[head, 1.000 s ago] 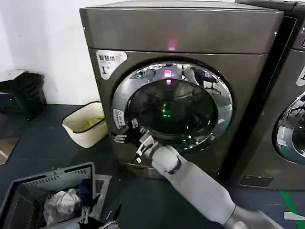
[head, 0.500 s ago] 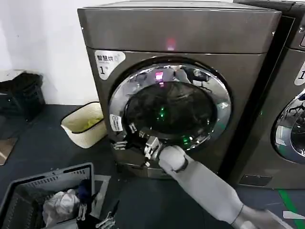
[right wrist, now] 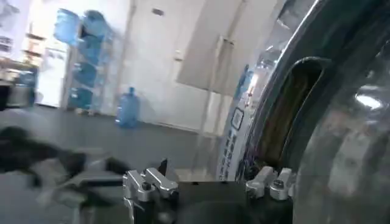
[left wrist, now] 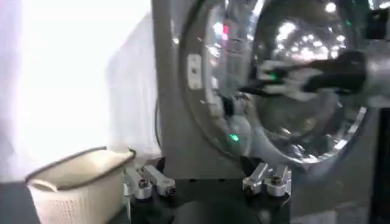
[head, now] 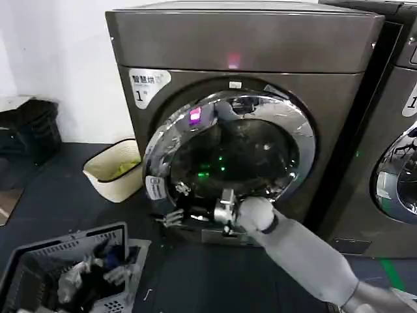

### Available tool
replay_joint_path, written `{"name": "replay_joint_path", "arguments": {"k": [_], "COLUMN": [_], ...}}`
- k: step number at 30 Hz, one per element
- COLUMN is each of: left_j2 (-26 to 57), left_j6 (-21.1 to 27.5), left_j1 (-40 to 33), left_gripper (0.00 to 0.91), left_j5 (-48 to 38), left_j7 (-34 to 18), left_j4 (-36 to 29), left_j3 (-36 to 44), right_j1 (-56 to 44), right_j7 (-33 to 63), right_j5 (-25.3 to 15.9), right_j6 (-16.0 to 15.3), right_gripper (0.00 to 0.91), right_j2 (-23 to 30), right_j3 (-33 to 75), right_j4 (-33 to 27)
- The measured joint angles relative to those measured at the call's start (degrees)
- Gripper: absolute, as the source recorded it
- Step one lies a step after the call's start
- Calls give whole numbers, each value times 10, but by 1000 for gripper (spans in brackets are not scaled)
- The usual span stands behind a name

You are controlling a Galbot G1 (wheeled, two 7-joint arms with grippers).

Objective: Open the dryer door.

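Grey-bronze machine (head: 247,39), white "1" sticker (head: 148,83). The dryer door (head: 229,156) flashes a chrome ring around dark glass (green and pink glints inside). Pale grey arm, silver right tool (head: 221,210). Cream basket (head: 116,171) on the dark floor.

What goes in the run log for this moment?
stage: opening | dryer door: ajar, left edge swung out | right gripper: at lower rim | left gripper: moving, low

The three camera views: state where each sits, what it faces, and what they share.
Head view: high on the robot, looking down at the dryer door; the right end effector is at its lower rim.
Left wrist view: on the left arm, low, facing the dryer door; left end effector in the foreground.
Right wrist view: on the right arm, looking along the door's edge; right end effector.
Shared: the door.
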Motion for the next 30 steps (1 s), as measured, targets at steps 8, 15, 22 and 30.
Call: {"name": "replay_joint_path", "arguments": {"k": [8,15,22,30], "left_j2": [51,96,134,193], "left_j6": [18,18,11,12], "left_j1": [-57,-86,-126,-191], "left_gripper": [907,907,907,907], "left_j5": [-52,-85,-98,-109], "left_j7": [-5,5,28,71], "left_j4": [34,63,98,138], "left_j3": [-53,-79,-59,8], "right_j1": [-10,-30,-42,-71], "right_j7": [-147,-243,-303,-365], "right_j5": [48,62,73,76], "right_j6": [9,13,13,15], "right_gripper": [907,907,907,907], "right_j2": [-28,-56,-97,-139], "right_j3": [28,58,81,126], "right_j4": [13,31,57,73]}}
